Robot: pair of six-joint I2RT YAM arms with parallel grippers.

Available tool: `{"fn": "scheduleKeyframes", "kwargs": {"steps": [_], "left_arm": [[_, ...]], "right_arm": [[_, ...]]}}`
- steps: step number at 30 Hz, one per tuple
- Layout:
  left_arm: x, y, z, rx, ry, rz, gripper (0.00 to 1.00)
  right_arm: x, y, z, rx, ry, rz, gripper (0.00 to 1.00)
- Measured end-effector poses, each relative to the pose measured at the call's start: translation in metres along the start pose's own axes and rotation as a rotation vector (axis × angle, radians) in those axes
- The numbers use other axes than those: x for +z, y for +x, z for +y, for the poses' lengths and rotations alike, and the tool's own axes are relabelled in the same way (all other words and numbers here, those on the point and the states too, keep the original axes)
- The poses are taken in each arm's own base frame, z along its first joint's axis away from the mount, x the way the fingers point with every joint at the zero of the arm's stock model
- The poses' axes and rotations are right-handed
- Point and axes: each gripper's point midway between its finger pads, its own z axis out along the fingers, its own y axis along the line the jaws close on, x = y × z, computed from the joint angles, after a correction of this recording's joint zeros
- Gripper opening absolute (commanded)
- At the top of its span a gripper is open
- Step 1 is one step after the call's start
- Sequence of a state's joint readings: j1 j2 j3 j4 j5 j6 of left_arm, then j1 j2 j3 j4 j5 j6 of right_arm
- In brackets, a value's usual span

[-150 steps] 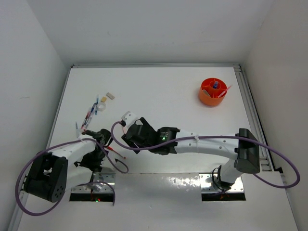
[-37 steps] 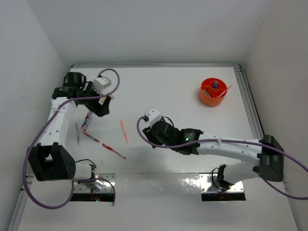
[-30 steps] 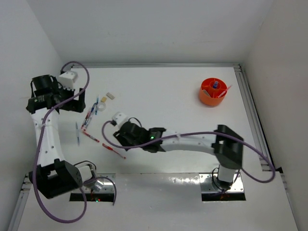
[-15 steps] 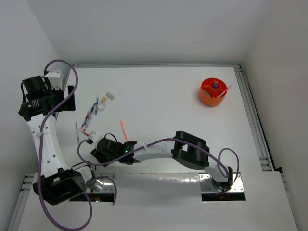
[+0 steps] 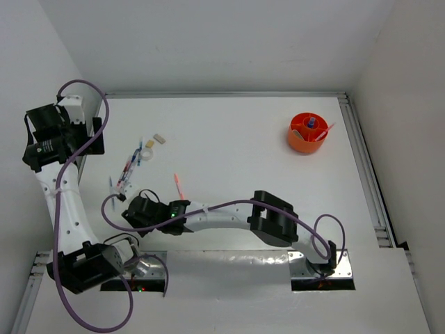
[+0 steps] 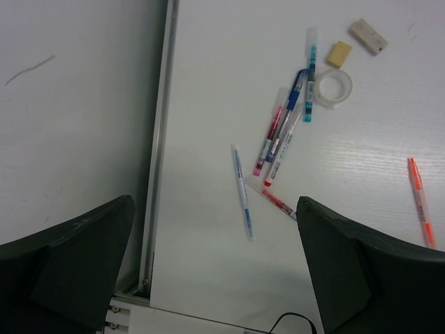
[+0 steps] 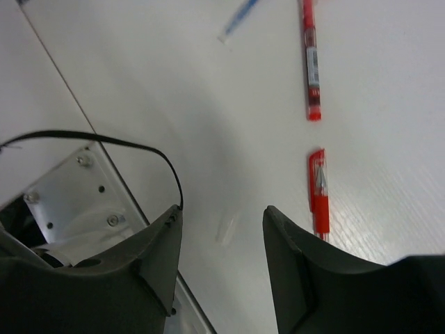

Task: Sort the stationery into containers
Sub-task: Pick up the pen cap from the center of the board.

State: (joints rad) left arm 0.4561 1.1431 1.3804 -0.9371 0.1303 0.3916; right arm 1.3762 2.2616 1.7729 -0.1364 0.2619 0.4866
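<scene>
We see the orange tub [image 5: 297, 145] only from above. The left pincer [image 6: 215, 278] gapes wide, empty; the right pincer [image 7: 219, 268], half open, holds nothing near red pens [image 7: 311, 62].

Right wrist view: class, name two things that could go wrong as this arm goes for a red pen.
1. The nearer red pen lies flat and off to one side of the gap of the open right end effector, so closing from here may only nudge it away.
2. The orange tub stands far off on the opposite side, so a thin pen gripped loosely could slip on that long carry.
</scene>
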Motion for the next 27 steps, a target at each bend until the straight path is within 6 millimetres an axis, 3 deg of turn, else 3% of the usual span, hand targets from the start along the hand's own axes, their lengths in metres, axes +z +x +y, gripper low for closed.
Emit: {"fn": "scheduleKeyframes", "kwargs": {"steps": [11,18,27], "left_arm": [[-0.002,0.000,0.009,-0.021,-0.025,-0.005,1.00],[0.003,0.002,0.012,-0.030,-0.030,0.010,1.00],[0.005,0.004,0.018,-0.041,-0.045,0.021,1.00]], "right_arm": [[-0.008,0.041,-0.012,-0.034,0.047,0.140,0.52],[-0.010,0.069,-0.012,-0.127,-0.017,0.219,0.55],[-0.006,0.068,-0.002,-0.311,-0.139,0.188,0.56]]}}
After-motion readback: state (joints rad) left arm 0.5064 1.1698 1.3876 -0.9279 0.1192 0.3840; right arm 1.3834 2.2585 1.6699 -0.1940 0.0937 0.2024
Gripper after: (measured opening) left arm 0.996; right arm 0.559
